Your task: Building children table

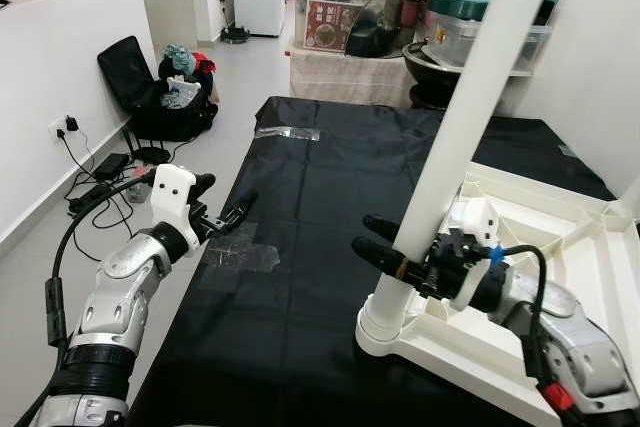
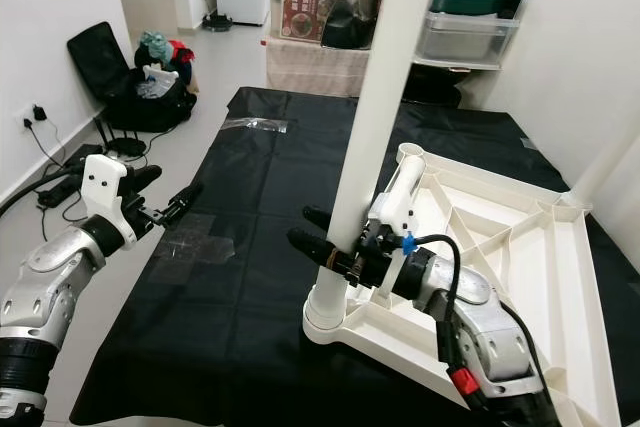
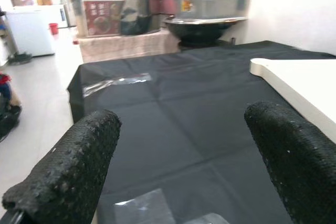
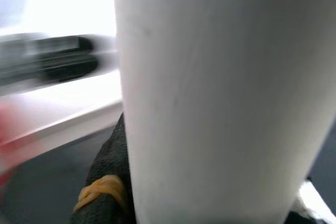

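No lettering could be read anywhere. The red box (image 1: 330, 22) at the upper middle of the left eye view carried a printed front with round pictures, but its words were too small and soft to make out. The clear tub (image 3: 210, 4) at the upper right of the left wrist view bore a small yellow and red sticker (image 3: 185, 6), blurred past reading. The tubs' other labels were too small to tell.
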Tool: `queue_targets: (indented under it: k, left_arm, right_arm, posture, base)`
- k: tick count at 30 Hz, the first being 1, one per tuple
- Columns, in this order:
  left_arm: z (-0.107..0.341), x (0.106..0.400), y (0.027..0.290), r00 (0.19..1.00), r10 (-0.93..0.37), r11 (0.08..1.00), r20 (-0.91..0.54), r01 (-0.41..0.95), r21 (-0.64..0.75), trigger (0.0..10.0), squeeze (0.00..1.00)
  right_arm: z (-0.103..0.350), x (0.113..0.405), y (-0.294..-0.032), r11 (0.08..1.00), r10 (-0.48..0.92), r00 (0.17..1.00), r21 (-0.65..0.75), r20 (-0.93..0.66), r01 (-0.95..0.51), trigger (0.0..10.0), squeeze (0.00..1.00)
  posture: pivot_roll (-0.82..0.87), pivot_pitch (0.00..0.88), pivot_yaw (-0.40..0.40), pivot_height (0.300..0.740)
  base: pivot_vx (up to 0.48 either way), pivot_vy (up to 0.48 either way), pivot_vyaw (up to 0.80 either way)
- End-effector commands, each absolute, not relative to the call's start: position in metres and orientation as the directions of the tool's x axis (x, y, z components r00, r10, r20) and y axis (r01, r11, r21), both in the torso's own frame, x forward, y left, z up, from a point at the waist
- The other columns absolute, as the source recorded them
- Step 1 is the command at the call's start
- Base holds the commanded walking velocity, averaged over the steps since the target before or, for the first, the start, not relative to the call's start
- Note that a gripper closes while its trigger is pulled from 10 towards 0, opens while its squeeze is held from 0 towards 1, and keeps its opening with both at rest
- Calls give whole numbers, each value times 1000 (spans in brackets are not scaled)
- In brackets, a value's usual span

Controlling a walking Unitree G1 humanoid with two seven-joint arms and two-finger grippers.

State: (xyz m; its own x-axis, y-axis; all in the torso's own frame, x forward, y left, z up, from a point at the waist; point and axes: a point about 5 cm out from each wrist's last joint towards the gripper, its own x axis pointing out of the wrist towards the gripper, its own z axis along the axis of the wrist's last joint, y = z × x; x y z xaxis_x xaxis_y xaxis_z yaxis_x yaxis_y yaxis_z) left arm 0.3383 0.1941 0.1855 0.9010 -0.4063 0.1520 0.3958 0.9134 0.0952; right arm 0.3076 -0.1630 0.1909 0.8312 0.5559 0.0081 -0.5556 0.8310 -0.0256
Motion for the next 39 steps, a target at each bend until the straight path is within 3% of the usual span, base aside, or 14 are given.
queue_targets:
  k: [1, 2, 4, 5, 7, 13, 22, 23, 24, 39]
  left_arm:
    - [181, 337, 198, 910, -395, 918, 128, 384, 99, 10000, 0]
    - [180, 337, 198, 911, -392, 919, 126, 381, 100, 10000, 0]
    - [180, 337, 198, 911, -392, 919, 126, 381, 100, 10000, 0]
    - [180, 337, 198, 912, -391, 919, 121, 380, 104, 10000, 0]
    - [179, 338, 197, 913, -391, 919, 117, 380, 106, 10000, 0]
    - [177, 340, 196, 916, -388, 920, 105, 378, 106, 10000, 0]
    - [175, 338, 197, 919, -382, 922, 99, 372, 106, 10000, 0]
    - [175, 339, 197, 920, -380, 923, 99, 370, 107, 10000, 0]
    - [175, 339, 197, 920, -379, 923, 99, 369, 108, 10000, 0]
    - [173, 338, 196, 920, -379, 923, 95, 369, 110, 10000, 0]
  right_arm:
    - [155, 309, -201, 944, 307, 931, -61, -200, -324, 0, 0]
    - [149, 311, -212, 992, 81, 974, -80, -213, -100, 0, 0]
    - [149, 311, -212, 992, 81, 974, -80, -213, -100, 0, 0]
    - [141, 305, -214, 997, -67, 973, -51, -222, 57, 0, 0]
    - [134, 297, -212, 990, -140, 964, -15, -226, 141, 0, 0]
    - [121, 283, -205, 967, -236, 937, 33, -256, 252, 0, 0]
    - [127, 286, -204, 948, -311, 918, -11, -245, 318, 0, 0]
    - [127, 286, -201, 949, -311, 917, -24, -251, 315, 3686, 0]
    - [126, 286, -199, 951, -305, 918, -31, -253, 307, 10000, 0]
    - [137, 288, -194, 962, -274, 946, -49, -171, 270, 10000, 0]
  posture:
    - [78, 0, -91, 740]
    - [81, 0, -87, 740]
    - [81, 0, -87, 740]
    - [73, 0, -81, 740]
    - [70, 0, -79, 740]
    - [67, 0, -80, 740]
    - [66, 0, -85, 740]
    - [66, 0, -85, 740]
    - [65, 0, -85, 740]
    - [60, 0, -84, 740]
  base:
    - [0, 0, 0]
    - [0, 0, 0]
    - [0, 0, 0]
    - [0, 0, 0]
    - [0, 0, 0]
    - [0, 0, 0]
    - [0, 0, 0]
    - [0, 0, 0]
    - [0, 0, 0]
    - [0, 0, 0]
